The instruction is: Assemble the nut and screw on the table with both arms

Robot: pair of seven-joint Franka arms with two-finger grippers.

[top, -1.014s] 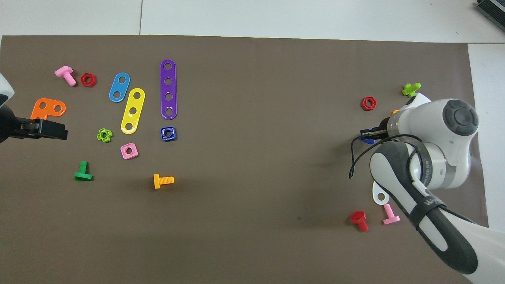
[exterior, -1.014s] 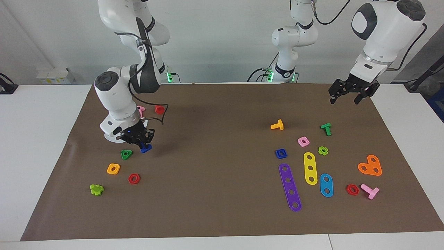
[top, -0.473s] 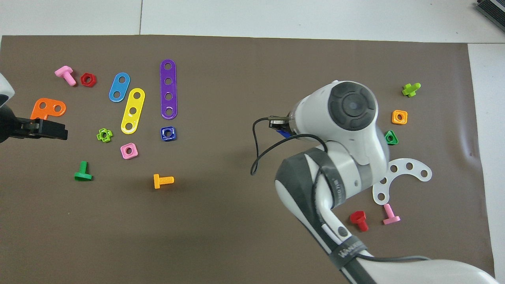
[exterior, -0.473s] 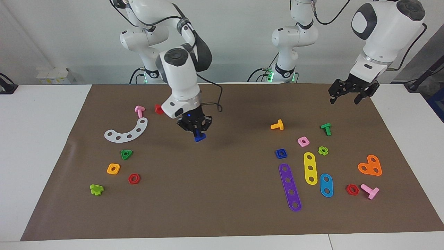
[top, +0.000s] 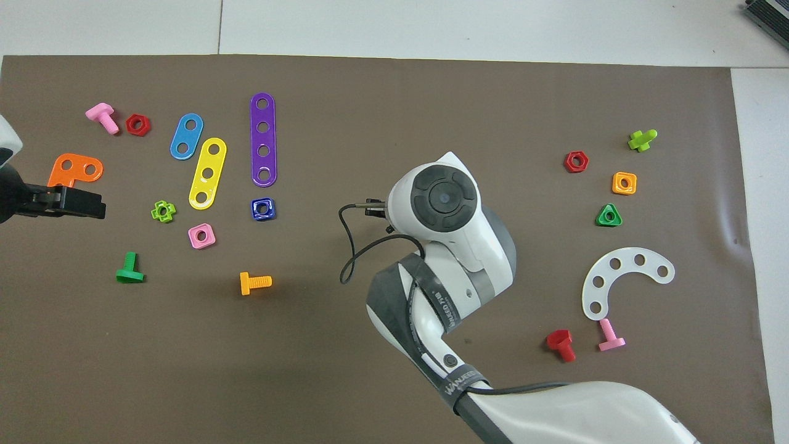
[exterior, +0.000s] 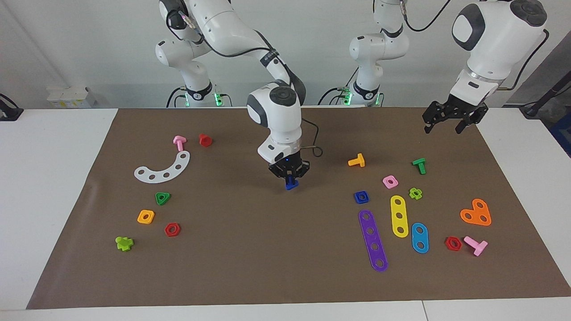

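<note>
Brown matting covers the counter (exterior: 250, 267). At centre frame the right gripper (exterior: 290, 174) hangs, fingers clamped on the screw (exterior: 291, 184), likely carrying it toward the nut (exterior: 361, 197) lying at centre right. A second ago it was at centre left. The left gripper (exterior: 449, 122) waits upper right, fingers apart.

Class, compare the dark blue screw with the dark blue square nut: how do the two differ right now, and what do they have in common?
The screw is held in the right gripper over the middle of the mat; the nut lies flat on the mat, untouched, beside the purple strip. The screw is partly hidden by the fingers; the nut shows whole, with its round centre hole. Both are small, dark blue plastic pieces. The left gripper waits open.
</note>
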